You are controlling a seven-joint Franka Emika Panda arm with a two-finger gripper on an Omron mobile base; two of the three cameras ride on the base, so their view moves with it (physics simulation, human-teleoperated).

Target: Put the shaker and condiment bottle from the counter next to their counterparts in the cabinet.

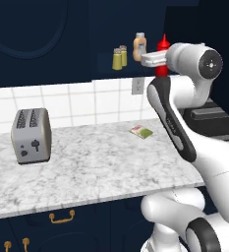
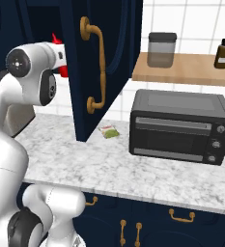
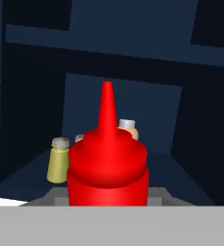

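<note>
Step in hand: we judge this the carry-in — the condiment bottle (image 3: 107,168) goes onto the cabinet (image 1: 47,29) shelf beside its counterpart.
Pincer: the gripper (image 1: 157,63) is narrowed onto the red bottle's body; in the hand view the bottle stands upright right at the bottom centre, nozzle up.
Bottle, place: upper right of the left base view, at the shelf's front edge, just right of the orange-tan bottle (image 1: 139,47).
Shakers: two olive-yellow shakers (image 1: 119,58) stand together on the shelf, left of the orange-tan bottle — the shaker half of the task looks done.
Doing it well: we would keep the bottle plumb, carry it in level, and lower it only once its base is past the shelf lip, then part the fingers without nudging sideways.
Edges: shelf lip below; the open cabinet door (image 2: 102,62) close on the right of the arm in the right base view.
Open room: bare shelf shows to the right of the orange-tan bottle in the hand view — that is the side with room.
Risk: drifting left could tip the orange-tan bottle.
</note>
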